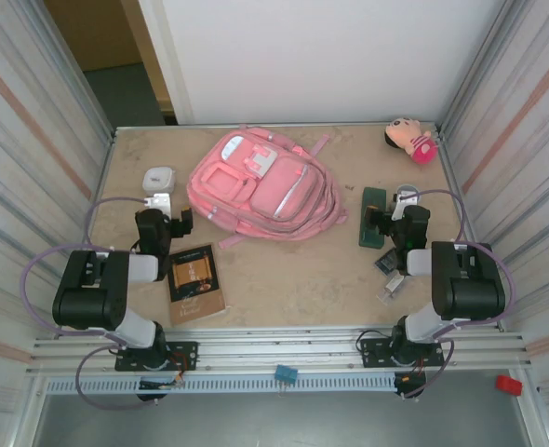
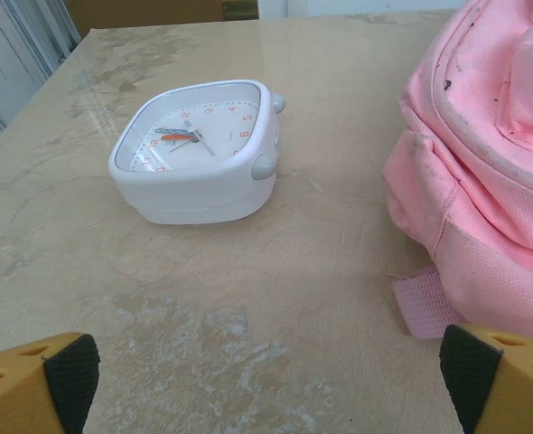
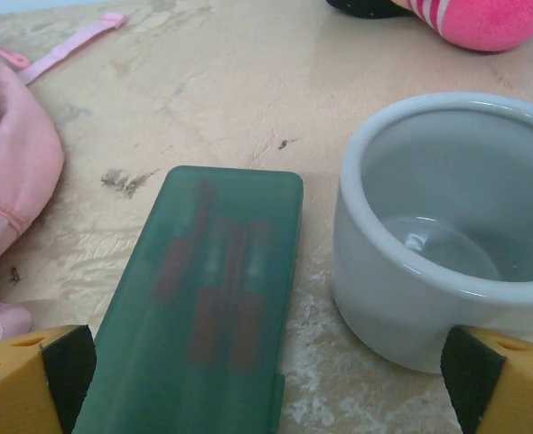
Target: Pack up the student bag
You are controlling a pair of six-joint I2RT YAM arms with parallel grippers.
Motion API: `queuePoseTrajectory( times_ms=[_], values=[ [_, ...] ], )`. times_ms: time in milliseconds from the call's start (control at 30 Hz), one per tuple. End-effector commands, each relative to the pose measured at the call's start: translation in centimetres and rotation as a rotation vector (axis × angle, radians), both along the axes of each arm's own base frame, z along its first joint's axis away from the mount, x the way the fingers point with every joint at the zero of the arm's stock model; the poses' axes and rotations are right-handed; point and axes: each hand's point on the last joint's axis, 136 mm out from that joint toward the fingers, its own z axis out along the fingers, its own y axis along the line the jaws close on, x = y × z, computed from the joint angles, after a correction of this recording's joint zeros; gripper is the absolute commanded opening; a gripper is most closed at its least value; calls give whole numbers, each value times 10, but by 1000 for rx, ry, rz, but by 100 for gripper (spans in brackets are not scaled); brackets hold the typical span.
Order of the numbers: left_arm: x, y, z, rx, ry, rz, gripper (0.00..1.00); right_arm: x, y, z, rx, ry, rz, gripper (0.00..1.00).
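Wide open and empty, the left tool (image 2: 266,384) faces a white clock (image 2: 199,149); the right tool (image 3: 266,389), likewise, a green pencil case (image 3: 203,298). The student bag (image 1: 261,186) lies far-centre on the worktop (image 1: 284,279). Packing looks unstarted; next, the bag probably needs opening.

Black arms (image 1: 88,293), seemingly lilac cables (image 1: 25,279)

A white clock (image 2: 194,154) lies far left, a brown book (image 1: 195,282) nearer. At right, a green case (image 3: 203,298) sits beside a grey cup (image 3: 375,262), a pink doll (image 1: 410,140) beyond.
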Motion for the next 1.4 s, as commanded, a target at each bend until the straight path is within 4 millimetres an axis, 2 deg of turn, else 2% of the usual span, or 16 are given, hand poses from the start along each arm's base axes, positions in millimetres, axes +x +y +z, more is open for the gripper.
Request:
queuePoseTrajectory(
  times_ms=[0, 733, 867, 900, 1000, 1100, 1200, 1233, 1300, 1367],
  values=[
    [3, 0, 7, -6, -24, -3, 99, 6, -3, 8, 3, -21, -18, 99],
    [3, 0, 7, -6, -26, -2, 99, 7, -3, 9, 8, -24, -16, 99],
    [1, 5, 15, -5, -50, 30, 98, 7, 3, 14, 23, -21, 29, 99],
    [-1, 3, 14, -9, -36, 20, 97, 9, 4, 20, 25, -22, 35, 99],
    [-1, -10, 38, 43, -46, -31, 95, 12, 0, 52, 48, 40, 18, 99],
    [-4, -22, 82, -10, -5, -60, 92, 13, -12, 108, 101, 88, -64, 99],
    [-10, -33, 128, -196, 33, -44, 88, 10, -16, 160, 152, 139, -118, 99],
    [-11, -38, 142, -267, 42, -40, 86, 8, -13, 175, 172, 162, -109, 99],
    [-11, -60, 159, -347, 62, -122, 83, 4, 2, 193, 216, 207, -41, 99],
    [-12, -77, 168, -384, 93, -151, 82, 2, 23, 198, 286, 259, 28, 99]
  ],
)
